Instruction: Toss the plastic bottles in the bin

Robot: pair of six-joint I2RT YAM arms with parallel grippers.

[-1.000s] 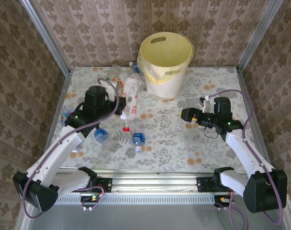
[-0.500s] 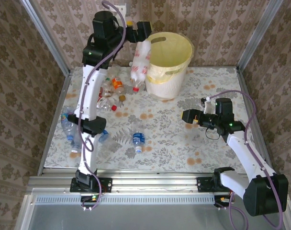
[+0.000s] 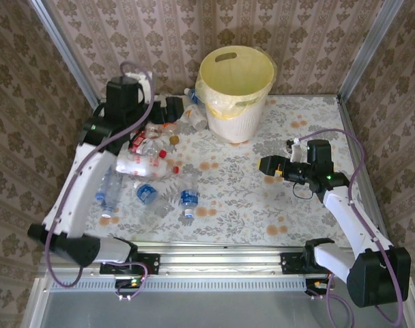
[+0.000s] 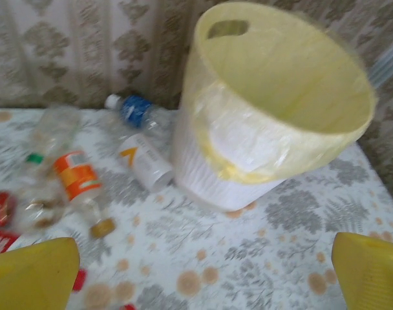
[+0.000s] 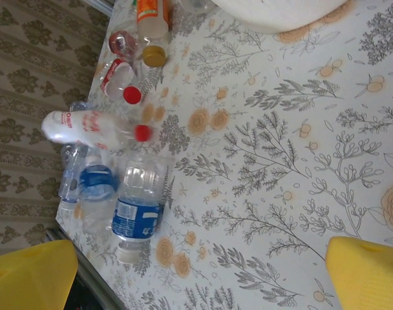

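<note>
The pale yellow bin (image 3: 236,87) stands at the back of the table, and it rises large in the left wrist view (image 4: 274,110). My left gripper (image 3: 175,109) hovers open and empty to its left, its yellow fingertips (image 4: 31,271) spread wide apart. Beside the bin lie a blue-labelled bottle (image 4: 135,110), a white-labelled one (image 4: 145,165) and an orange-labelled one (image 4: 77,177). A white bottle with a red label (image 3: 142,164) lies in the left middle. My right gripper (image 3: 265,164) is open over bare table at the right, facing a blue-labelled bottle (image 5: 138,206).
More bottles lie along the left side: a clear one (image 3: 108,188), a crushed blue-labelled one (image 3: 145,193), and a pile (image 3: 156,133) near the back left corner. Patterned walls close in the table on three sides. A metal rail (image 3: 207,263) runs along the front edge.
Half a second ago my left arm was raised, holding a white red-labelled bottle at the bin's rim. Now it is lowered and empty, and such a bottle lies on the table. The right arm is still.
</note>
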